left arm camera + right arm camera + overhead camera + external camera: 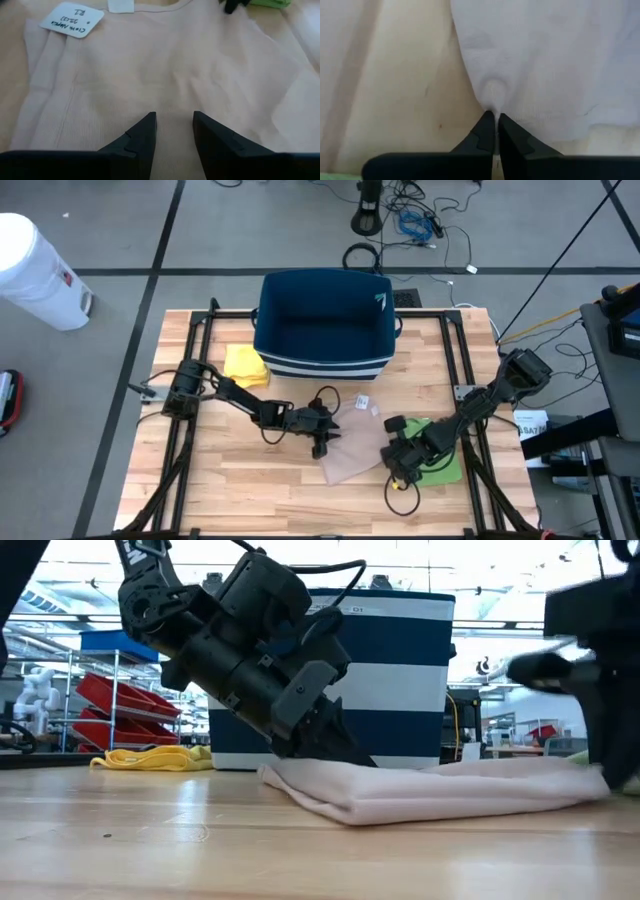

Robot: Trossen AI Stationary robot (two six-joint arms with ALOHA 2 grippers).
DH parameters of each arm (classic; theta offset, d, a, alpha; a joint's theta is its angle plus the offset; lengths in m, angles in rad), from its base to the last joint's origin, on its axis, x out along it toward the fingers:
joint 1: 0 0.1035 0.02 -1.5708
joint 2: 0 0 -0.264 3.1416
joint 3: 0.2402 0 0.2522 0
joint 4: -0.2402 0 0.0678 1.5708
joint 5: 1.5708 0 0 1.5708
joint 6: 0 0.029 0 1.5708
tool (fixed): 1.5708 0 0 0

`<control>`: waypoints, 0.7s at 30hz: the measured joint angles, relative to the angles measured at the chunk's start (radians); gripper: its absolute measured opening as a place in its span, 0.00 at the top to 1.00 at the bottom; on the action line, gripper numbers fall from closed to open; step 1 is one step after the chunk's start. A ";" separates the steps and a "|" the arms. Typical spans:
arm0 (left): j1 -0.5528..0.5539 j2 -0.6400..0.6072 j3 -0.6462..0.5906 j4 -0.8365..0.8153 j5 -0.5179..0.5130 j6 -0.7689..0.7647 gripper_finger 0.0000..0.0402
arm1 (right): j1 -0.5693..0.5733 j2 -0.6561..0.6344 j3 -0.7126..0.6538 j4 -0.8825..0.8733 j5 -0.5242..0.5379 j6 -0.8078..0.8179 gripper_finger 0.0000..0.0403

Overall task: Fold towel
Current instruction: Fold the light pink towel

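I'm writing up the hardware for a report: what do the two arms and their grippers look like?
Both arms are matte black, built from blocky jointed segments. A black cable loops off the left gripper. The right gripper shows yellow accents. Each gripper's fingers are dark, angular wedges with stepped inner edges.

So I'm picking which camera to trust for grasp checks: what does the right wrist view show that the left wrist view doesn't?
Only the right wrist view shows the right hand shut, pinching a puckered edge of the pale towel. Only the left wrist view shows the left hand with fingers apart over the towel, a handwritten paper tag lying on the cloth, and a bit of green cloth at the far edge. Both show the same pale towel lying on the wooden table.
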 joint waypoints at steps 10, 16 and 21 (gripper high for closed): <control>0.000 0.000 0.000 -0.005 0.000 0.000 0.66 | 0.034 -0.005 0.159 -0.020 0.320 -0.306 1.00; 0.000 0.001 0.000 0.001 -0.003 -0.001 0.66 | -0.024 0.003 0.182 0.306 0.322 -0.632 1.00; 0.000 0.001 0.000 0.002 -0.011 -0.017 0.66 | -0.074 0.091 0.183 0.510 0.125 -0.758 1.00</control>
